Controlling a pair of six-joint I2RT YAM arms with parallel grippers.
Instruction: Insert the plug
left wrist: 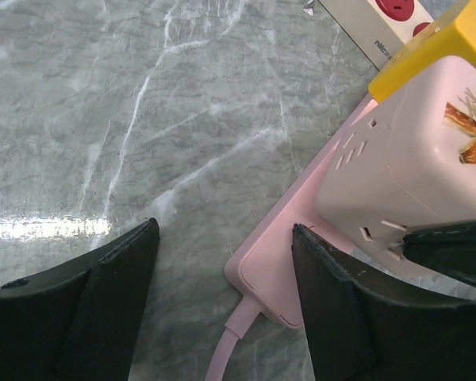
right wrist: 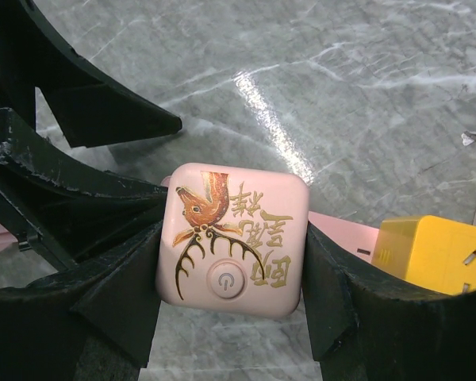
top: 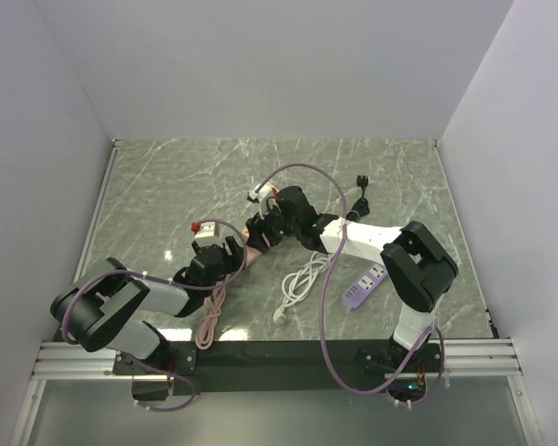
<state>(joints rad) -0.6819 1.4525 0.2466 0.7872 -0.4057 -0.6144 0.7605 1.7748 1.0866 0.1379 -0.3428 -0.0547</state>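
Veined grey-green marble tabletop [top: 167,186] — plain white walls [top: 279,65] on three sides

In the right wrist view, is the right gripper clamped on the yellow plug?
No, the right gripper squeezes the pink deer-print cube between its fingers, while the yellow plug sits beside it, outside them.

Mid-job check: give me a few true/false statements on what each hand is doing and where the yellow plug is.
1. The right hand clamps the pink deer-print cube. True.
2. The left hand holds the yellow plug. False: it stands free beside that cube.
3. The left hand is shut. False: it is open, by the end of the pink strip.
4. A purple power strip lies flat, apart from both hands. True.
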